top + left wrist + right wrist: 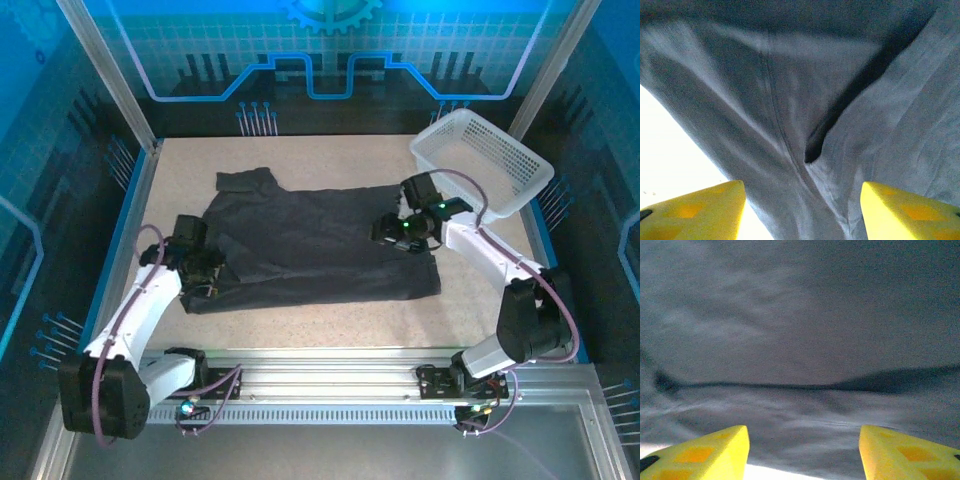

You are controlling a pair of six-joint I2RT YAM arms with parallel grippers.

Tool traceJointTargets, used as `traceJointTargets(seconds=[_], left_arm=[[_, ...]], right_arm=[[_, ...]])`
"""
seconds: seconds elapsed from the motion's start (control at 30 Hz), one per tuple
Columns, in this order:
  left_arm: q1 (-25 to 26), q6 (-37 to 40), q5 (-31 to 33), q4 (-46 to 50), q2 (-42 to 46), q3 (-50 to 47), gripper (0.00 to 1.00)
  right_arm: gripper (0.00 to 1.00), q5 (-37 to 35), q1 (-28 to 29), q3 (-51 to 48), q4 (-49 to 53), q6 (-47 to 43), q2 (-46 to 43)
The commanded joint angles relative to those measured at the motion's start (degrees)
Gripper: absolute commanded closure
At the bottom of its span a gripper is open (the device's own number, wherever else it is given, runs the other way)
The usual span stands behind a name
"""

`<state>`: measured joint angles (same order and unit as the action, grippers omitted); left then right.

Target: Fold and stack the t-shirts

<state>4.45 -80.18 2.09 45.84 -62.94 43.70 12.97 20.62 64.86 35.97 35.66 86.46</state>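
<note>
At the near left, over the shoulder end of the plain dark charcoal-grey cotton t-shirt (310,245), the left gripper (205,268), yellow fingers (700,210) spread, pinching nothing. Slightly farther, above the cloth's right side, the right gripper (392,232), likewise spread and empty. Shirt flat, creased, mid pale speckled surface (330,325). Far right, white plastic lattice basket (505,140), near the shirt.

Left arm (140,310), lower left of the top view: white link shells, black joint housings, and a mauve cable (108,345) looped alongside. Right arm (480,250), lower right: same build, with green indicator lights (405,224) lit at the black wrist. Left wrist view, bottom corners: blunt yellow fingers (910,210) with recessed orange squares. Right wrist view: fingers (700,452) identical.
</note>
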Motion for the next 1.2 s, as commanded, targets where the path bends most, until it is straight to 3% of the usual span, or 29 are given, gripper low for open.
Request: traceJointTargets(seconds=[0.0, 0.17, 0.27, 0.4, 0.53, 0.63, 1.17], left_arm=[[3.71, -10.58, -3.84, -4.27, -3.71, -3.44, 0.36], [5.13, -11.59, -5.09, -10.52, -10.77, -2.66, 0.38], [5.22, -10.17, -4.64, -12.09, -14.59, -1.05, 0.44], [5.3, -8.82, -4.02, -14.59, -18.25, 0.52, 0.6], [5.91, -6.88, -4.28, -16.27, -21.1, 3.26, 0.85], [6.92, -3.65, -3.17, -14.06, -23.06, 7.47, 0.98], [12.97, 23.0, -0.96, 1.27, -44.04, 34.28, 1.0]], right_arm=[[0.37, 17.33, 4.36, 3.04, -7.55, -2.4, 3.14], [0.37, 18.49, 6.71, 5.45, -7.92, -1.5, 5.28], [0.38, 18.42, 6.62, 5.58, -7.93, -1.29, 5.52], [0.39, 17.98, 6.2, 5.13, -7.47, -1.12, 5.15], [0.42, 17.13, 5.32, 3.99, -7.4, -0.18, 4.53], [0.43, 16.95, 4.49, 3.09, -7.9, 0.67, 3.92], [0.46, 16.21, 2.89, 0.38, -8.3, 2.48, 2.23]])
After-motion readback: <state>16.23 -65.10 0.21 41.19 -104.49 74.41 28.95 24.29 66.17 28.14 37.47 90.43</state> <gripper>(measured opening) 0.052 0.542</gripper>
